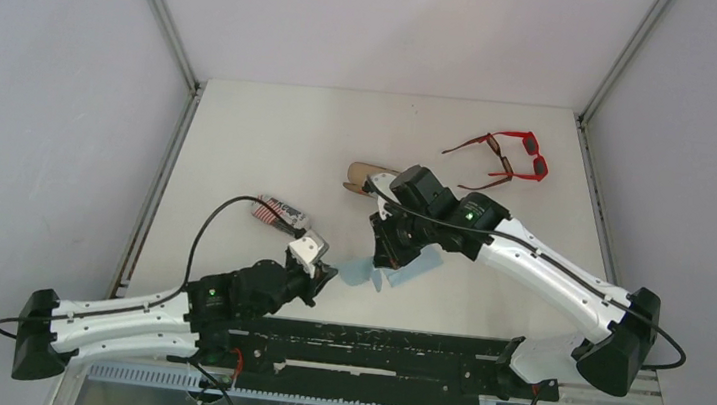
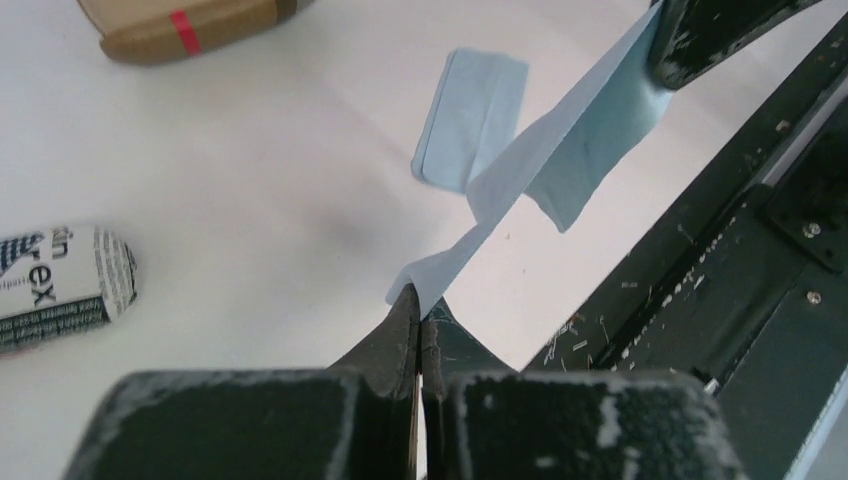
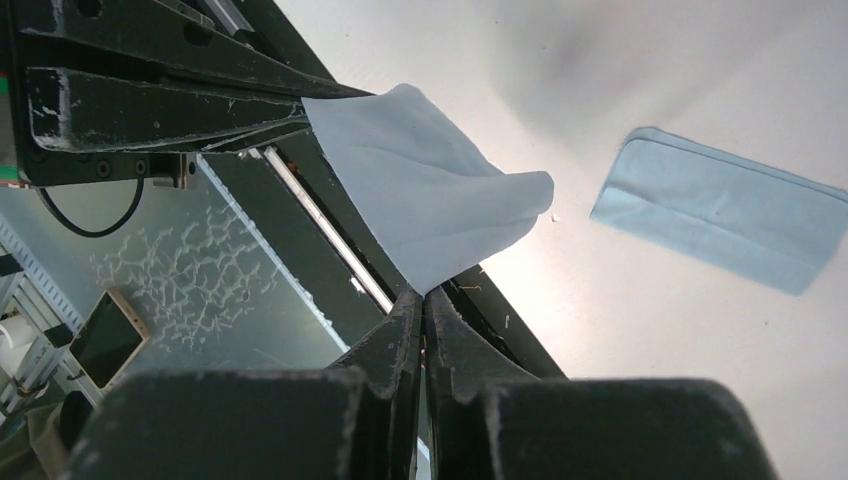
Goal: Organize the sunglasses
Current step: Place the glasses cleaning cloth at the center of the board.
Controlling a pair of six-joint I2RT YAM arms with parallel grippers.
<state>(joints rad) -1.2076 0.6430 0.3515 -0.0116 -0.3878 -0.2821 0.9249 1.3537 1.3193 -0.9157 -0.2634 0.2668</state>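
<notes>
Sunglasses [image 1: 531, 145] sit far-right on tabletop [image 1: 271, 133], temples pointing left, well beyond the nearer right pincer [image 3: 423, 300], which like left pincer [image 2: 418, 305] is clamped on a blue cloth [image 3: 420, 200] stretched between them.

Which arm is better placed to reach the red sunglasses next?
Right, probably: the red-framed sunglasses lie far right, nearer the right gripper; the left gripper is farther. Both pinch the light blue cloth.
</notes>
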